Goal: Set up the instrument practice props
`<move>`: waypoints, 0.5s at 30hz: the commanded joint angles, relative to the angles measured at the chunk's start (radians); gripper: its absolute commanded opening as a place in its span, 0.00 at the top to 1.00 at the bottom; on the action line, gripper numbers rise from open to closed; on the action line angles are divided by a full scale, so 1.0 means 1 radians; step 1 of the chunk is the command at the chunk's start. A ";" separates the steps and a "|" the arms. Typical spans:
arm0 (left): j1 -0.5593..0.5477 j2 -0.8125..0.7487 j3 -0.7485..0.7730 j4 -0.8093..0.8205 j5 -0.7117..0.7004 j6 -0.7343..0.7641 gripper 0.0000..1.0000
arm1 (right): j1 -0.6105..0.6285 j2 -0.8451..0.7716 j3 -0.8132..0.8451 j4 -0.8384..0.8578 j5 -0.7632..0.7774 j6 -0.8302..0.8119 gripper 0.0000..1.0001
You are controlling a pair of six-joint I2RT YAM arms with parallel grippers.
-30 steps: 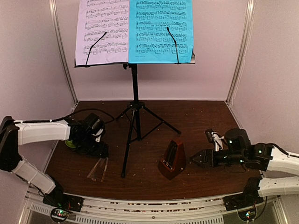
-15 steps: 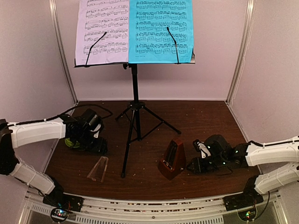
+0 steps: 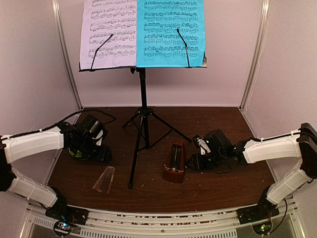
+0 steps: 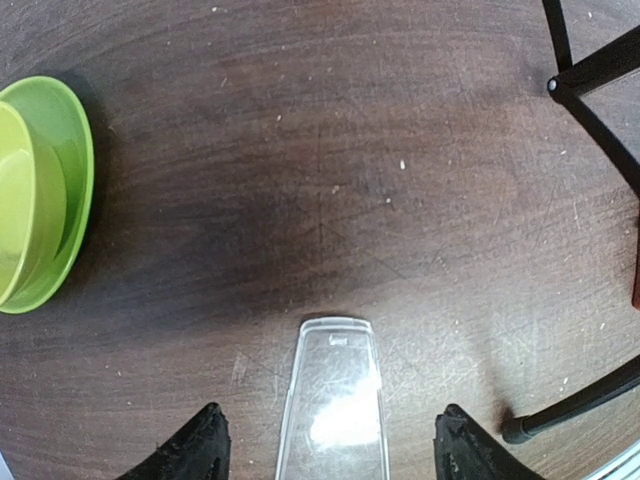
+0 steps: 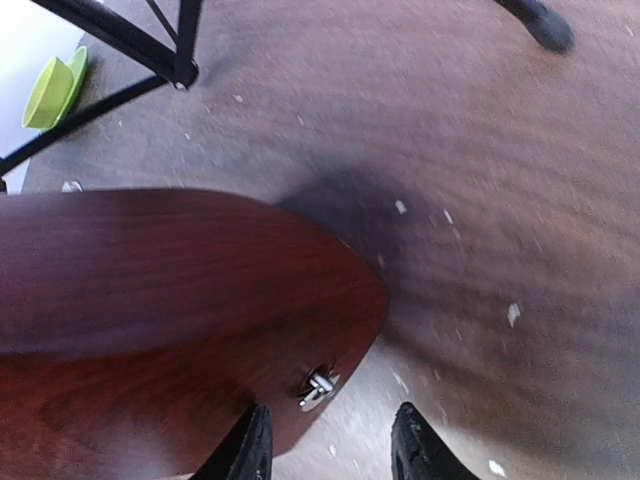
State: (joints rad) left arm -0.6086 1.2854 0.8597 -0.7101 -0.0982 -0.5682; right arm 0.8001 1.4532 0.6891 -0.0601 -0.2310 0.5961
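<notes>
The black music stand [image 3: 143, 111] stands at the centre back, with the pale lilac sheet [image 3: 109, 32] and the cyan sheet [image 3: 171, 32] on its desk. The reddish-brown metronome [image 3: 174, 161] stands right of the stand's legs and fills the left of the right wrist view [image 5: 170, 320]. My right gripper [image 3: 191, 162] is open against its right side, and the small metal key [image 5: 318, 388] lies between my fingers [image 5: 250, 445]. The clear cover [image 3: 104, 179] lies flat on the table. My left gripper [image 3: 101, 153] is open just behind it, with the fingertips well above the table.
The lime-green bowl [image 3: 74, 151] sits at the left by my left arm and shows in the left wrist view [image 4: 40, 190]. The stand's tripod legs [image 4: 600, 70] spread across the middle of the dark wooden table [image 3: 218, 124]. Walls close in on three sides.
My right gripper has moved left up to the metronome, which has shifted a little left and back. My left gripper has risen slightly.
</notes>
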 commanded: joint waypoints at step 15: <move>0.007 -0.095 -0.071 0.030 -0.026 -0.010 0.28 | -0.020 -0.237 -0.032 -0.014 -0.051 -0.171 0.21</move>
State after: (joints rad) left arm -0.6083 1.2018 0.8021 -0.7116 -0.1089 -0.5797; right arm 0.7826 1.2839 0.6907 -0.0601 -0.2611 0.4850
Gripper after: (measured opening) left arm 0.721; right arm 0.748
